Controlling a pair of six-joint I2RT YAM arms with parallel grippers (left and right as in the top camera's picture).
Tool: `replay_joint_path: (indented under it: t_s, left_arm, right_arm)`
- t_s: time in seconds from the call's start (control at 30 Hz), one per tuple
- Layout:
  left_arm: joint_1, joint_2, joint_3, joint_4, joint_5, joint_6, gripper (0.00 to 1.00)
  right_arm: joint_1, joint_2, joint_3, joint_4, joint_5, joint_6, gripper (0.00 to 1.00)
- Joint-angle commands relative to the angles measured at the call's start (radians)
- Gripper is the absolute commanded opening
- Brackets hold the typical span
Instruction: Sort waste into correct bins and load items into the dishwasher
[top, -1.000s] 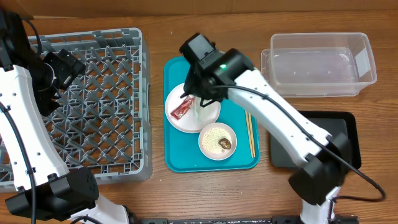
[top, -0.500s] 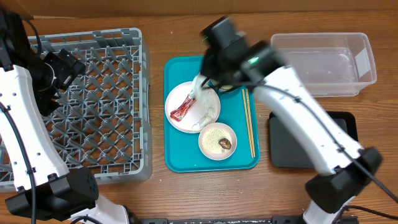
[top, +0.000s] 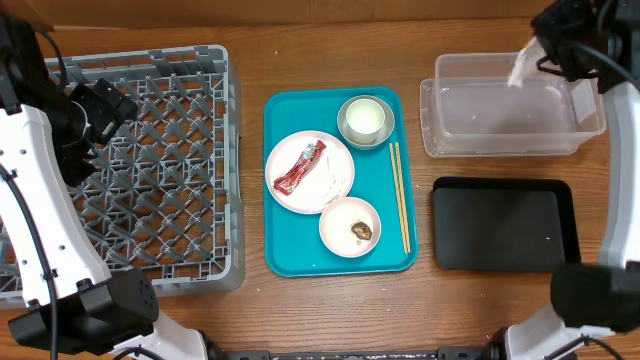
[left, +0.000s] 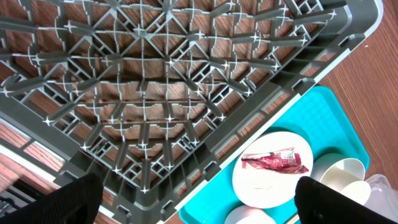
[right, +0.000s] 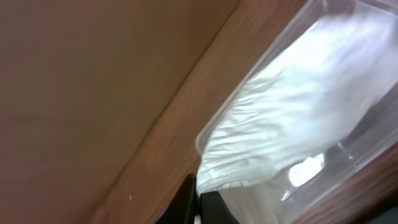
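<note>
My right gripper (top: 545, 45) is shut on the crumpled white napkin (top: 522, 66), holding it above the clear tub (top: 515, 148) at the far right; the right wrist view shows the napkin (right: 292, 124) pinched in the jaws (right: 205, 199). The red wrapper (top: 300, 167) lies on the white plate (top: 328, 185). A small bowl (top: 340, 222) holds the brown lump (top: 362, 231). A cup (top: 364, 120) and the chopsticks (top: 400, 195) lie on the teal tray (top: 290, 255). My left gripper (left: 199, 205) is open and empty above the grey rack (top: 150, 160).
The flat black tray (top: 505, 228) lies in front of the clear tub. The left wrist view shows the rack (left: 155, 81), the wrapper (left: 277, 162) and the plate (left: 267, 186) below. Bare wood runs between rack and teal tray.
My right arm swung from the teal tray to the far right, carrying the napkin off the plate to above the clear tub. The cup is now uncovered. The left arm has not moved.
</note>
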Motion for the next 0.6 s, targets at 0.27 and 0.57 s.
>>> replay_joint_path:
  t_s: [0.27, 0.57]
  left_arm:
    - [-0.004, -0.015, 0.013, 0.0, 0.003, -0.013, 1.0]
    - [-0.004, -0.015, 0.013, -0.001, 0.003, -0.013, 1.0]
  right_arm:
    - [-0.019, 0.152, 0.006, 0.112, -0.26, -0.269, 0.98]
    - [0.083, 0.015, 0.006, -0.031, -0.677, -0.504, 0.93]
